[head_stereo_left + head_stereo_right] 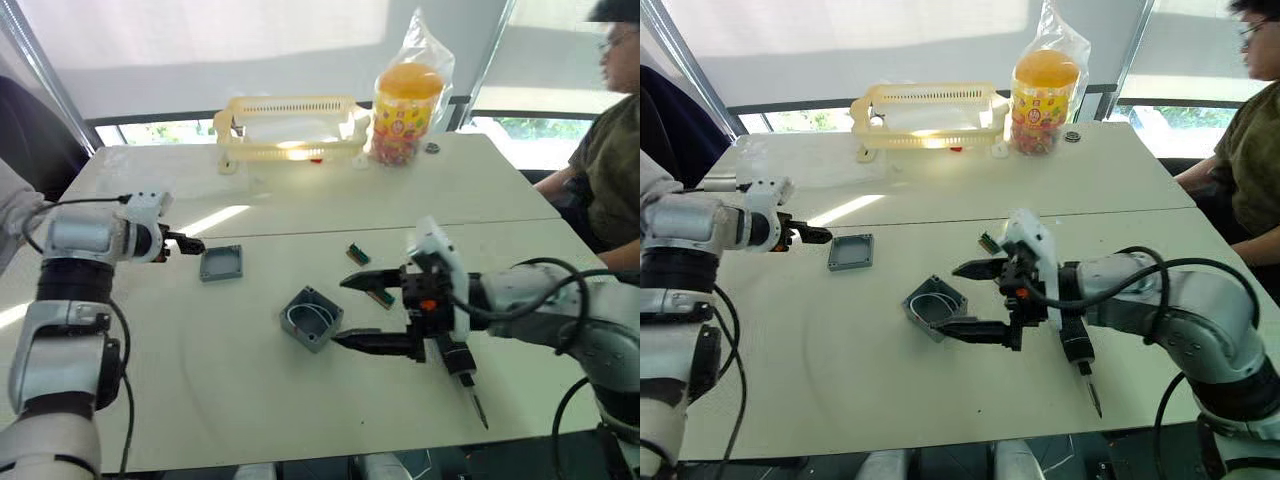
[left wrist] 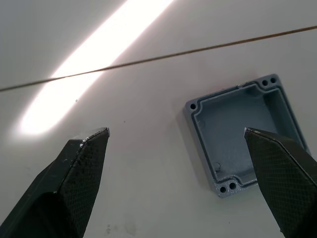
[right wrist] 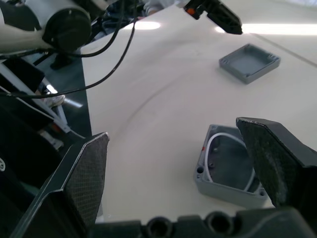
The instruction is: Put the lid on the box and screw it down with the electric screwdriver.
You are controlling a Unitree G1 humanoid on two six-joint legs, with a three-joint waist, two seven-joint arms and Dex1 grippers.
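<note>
Screwdriver [image 1: 462, 372] lies on the table [image 1: 940, 400] beneath the right gripper [image 1: 347, 311], untouched; that gripper is spread wide just beside the box [image 1: 311, 318], holding nothing. Left gripper [image 2: 176, 134] is also spread, empty, near the lid [image 1: 221, 263], which lies rim-up, well apart from the box. Risks, as I judge: a finger landing on the lid's rim could skid it away; the right fingers could nudge the box askew. Count: one screwdriver, one box, one lid, two grippers.
</note>
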